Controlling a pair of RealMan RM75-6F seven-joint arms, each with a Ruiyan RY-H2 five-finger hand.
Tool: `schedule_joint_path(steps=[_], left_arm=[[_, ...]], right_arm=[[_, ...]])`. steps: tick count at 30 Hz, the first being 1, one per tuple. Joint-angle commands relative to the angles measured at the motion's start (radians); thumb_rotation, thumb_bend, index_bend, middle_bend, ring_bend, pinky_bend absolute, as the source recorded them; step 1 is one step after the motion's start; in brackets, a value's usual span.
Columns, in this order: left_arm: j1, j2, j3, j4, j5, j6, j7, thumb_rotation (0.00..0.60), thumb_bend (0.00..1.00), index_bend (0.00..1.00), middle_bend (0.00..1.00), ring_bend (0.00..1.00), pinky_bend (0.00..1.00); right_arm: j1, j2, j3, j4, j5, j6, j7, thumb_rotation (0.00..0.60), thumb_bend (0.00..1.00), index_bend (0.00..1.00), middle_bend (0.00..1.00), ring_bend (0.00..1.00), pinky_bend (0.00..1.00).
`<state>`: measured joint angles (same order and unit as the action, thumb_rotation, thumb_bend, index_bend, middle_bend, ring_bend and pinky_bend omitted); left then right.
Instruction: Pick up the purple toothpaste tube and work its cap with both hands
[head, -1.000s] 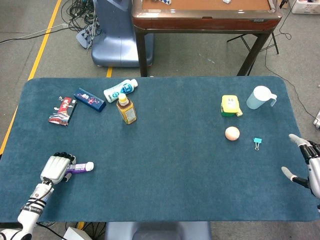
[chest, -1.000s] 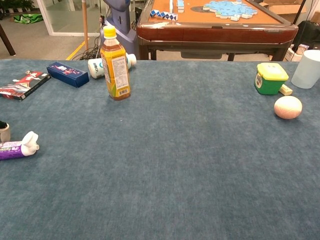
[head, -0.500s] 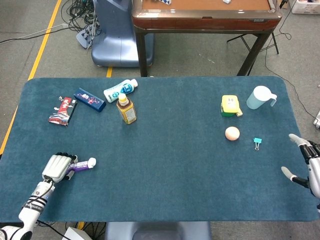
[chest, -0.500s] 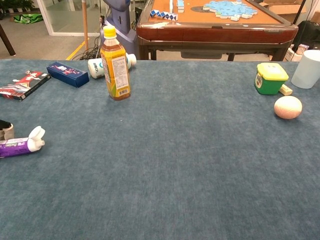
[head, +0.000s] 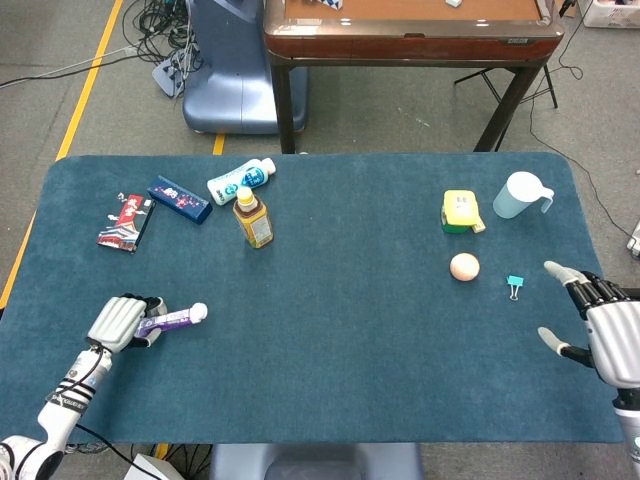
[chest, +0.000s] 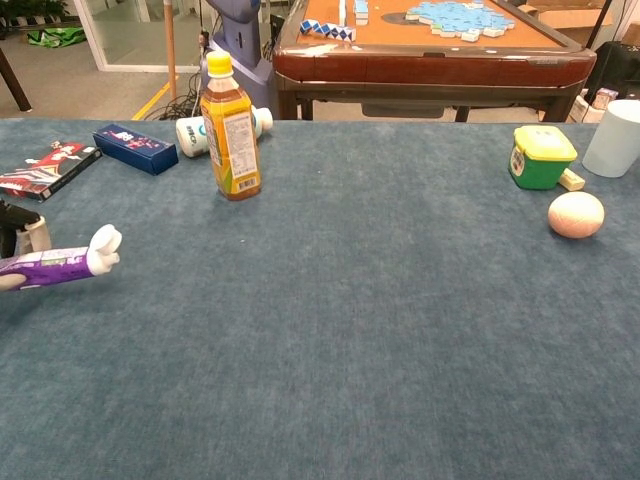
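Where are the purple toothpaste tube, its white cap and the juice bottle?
purple toothpaste tube (head: 172, 320), head view, purple body beside the left robot hand.
white cap (chest: 104, 248), chest view, middle of the cap.
juice bottle (chest: 231, 135), chest view, on its label.

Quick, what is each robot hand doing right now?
Left hand: holding the purple toothpaste tube.
Right hand: open, fingers apart, holding nothing.
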<state>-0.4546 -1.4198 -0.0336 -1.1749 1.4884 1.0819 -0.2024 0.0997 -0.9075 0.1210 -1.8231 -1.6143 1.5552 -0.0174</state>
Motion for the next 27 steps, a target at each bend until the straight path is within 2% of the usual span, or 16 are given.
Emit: schedule_joint_path(steps=[1, 6, 12, 16, 20, 25, 27], left_arm=[[-0.021, 0.023, -0.004, -0.039, 0.028, 0.007, -0.088, 0.6, 0.49, 0.62, 0.69, 0.48, 0.36], [-0.051, 0.062, -0.009, -0.138, 0.067, 0.015, -0.184, 0.6, 0.5, 0.62, 0.7, 0.49, 0.36], [-0.093, 0.095, -0.027, -0.26, 0.102, 0.022, -0.197, 0.6, 0.51, 0.62, 0.71, 0.5, 0.36], [-0.122, 0.107, -0.042, -0.345, 0.103, 0.008, -0.188, 0.6, 0.52, 0.63, 0.73, 0.52, 0.37], [-0.147, 0.102, -0.059, -0.397, 0.091, -0.007, -0.165, 0.6, 0.53, 0.64, 0.75, 0.53, 0.38], [-0.173, 0.09, -0.072, -0.443, 0.076, -0.026, -0.132, 0.6, 0.55, 0.65, 0.76, 0.54, 0.38], [-0.18, 0.086, -0.075, -0.453, 0.067, -0.033, -0.124, 0.6, 0.55, 0.65, 0.77, 0.55, 0.38]], right_arm=[[0.032, 0.019, 0.007, -0.025, -0.026, -0.034, -0.006, 0.6, 0.07, 0.17, 0.29, 0.26, 0.36], [0.114, 0.042, 0.021, -0.077, -0.094, -0.115, -0.012, 0.592, 0.18, 0.17, 0.3, 0.26, 0.36], [0.236, 0.042, 0.037, -0.149, -0.162, -0.255, -0.026, 0.493, 0.32, 0.22, 0.3, 0.26, 0.36], [0.328, 0.014, 0.054, -0.183, -0.175, -0.36, -0.03, 0.38, 0.37, 0.25, 0.3, 0.23, 0.34], [0.406, -0.022, 0.075, -0.198, -0.164, -0.439, -0.033, 0.245, 0.41, 0.28, 0.28, 0.17, 0.28], [0.491, -0.076, 0.1, -0.195, -0.124, -0.527, -0.071, 0.139, 0.45, 0.31, 0.24, 0.1, 0.2], [0.517, -0.097, 0.108, -0.19, -0.105, -0.552, -0.086, 0.122, 0.46, 0.32, 0.24, 0.09, 0.19]])
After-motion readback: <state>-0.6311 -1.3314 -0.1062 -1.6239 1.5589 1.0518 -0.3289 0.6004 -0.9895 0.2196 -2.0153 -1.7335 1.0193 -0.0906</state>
